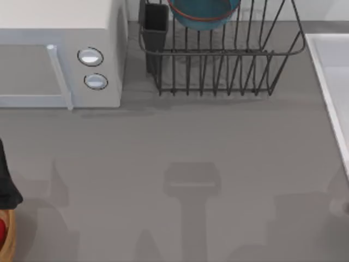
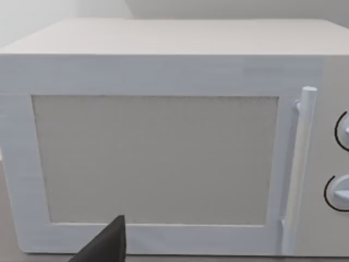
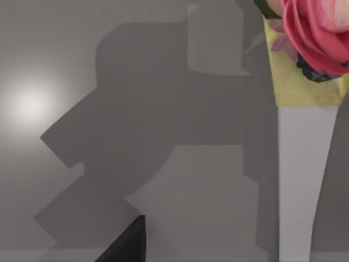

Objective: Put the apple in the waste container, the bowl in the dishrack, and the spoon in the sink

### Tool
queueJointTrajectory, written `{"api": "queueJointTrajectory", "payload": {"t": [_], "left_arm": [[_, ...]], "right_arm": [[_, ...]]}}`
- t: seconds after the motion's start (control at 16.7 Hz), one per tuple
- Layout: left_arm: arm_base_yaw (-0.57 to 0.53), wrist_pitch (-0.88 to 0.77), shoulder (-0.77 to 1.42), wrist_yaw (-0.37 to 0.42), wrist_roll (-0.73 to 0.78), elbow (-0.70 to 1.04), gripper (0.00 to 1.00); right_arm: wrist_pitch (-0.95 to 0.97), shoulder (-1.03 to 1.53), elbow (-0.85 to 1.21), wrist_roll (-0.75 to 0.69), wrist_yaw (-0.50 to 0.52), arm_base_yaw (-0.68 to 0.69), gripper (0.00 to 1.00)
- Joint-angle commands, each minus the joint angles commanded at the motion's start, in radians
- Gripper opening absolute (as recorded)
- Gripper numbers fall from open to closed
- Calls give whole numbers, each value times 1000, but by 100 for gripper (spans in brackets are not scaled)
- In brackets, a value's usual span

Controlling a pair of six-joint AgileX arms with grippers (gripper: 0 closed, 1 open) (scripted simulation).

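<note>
The teal-blue bowl [image 1: 203, 12] with its reddish-brown edge rests inside the black wire dishrack [image 1: 223, 71] at the back. The sink [image 1: 334, 87] shows as a pale raised rim along the right edge. At the front left edge a sliver of the red apple [image 1: 2, 229] lies inside the tan curved rim of the waste container [image 1: 10, 240]. My left gripper [image 1: 6, 191] is a black shape just above it. A black tip of my right gripper [image 3: 128, 243] hangs over grey tabletop. The spoon is out of view.
A white microwave [image 1: 60, 52] with two round knobs stands at the back left; the left wrist view faces its door [image 2: 155, 158]. In the right wrist view a pale tapered strip [image 3: 302, 180] carries a yellow patch and pink flower [image 3: 319, 33]; I cannot tell what it is.
</note>
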Motion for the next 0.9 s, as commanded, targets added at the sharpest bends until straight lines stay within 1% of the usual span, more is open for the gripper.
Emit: {"api": "queueJointTrajectory", "payload": {"t": [0.12, 0.18, 0.6, 0.66, 0.78, 0.9], "left_arm": [[0, 0, 0, 0, 0, 0, 100], [0, 0, 0, 0, 0, 0, 100], [0, 0, 0, 0, 0, 0, 100], [0, 0, 0, 0, 0, 0, 100], [0, 0, 0, 0, 0, 0, 100], [0, 0, 0, 0, 0, 0, 100]], "right_arm": [[0, 0, 0, 0, 0, 0, 2], [0, 0, 0, 0, 0, 0, 0], [0, 0, 0, 0, 0, 0, 0], [-100, -69, 40, 22, -13, 0, 0], [-116, -73, 52, 22, -13, 2, 0], [-173, -95, 93, 19, -13, 1, 0]]}}
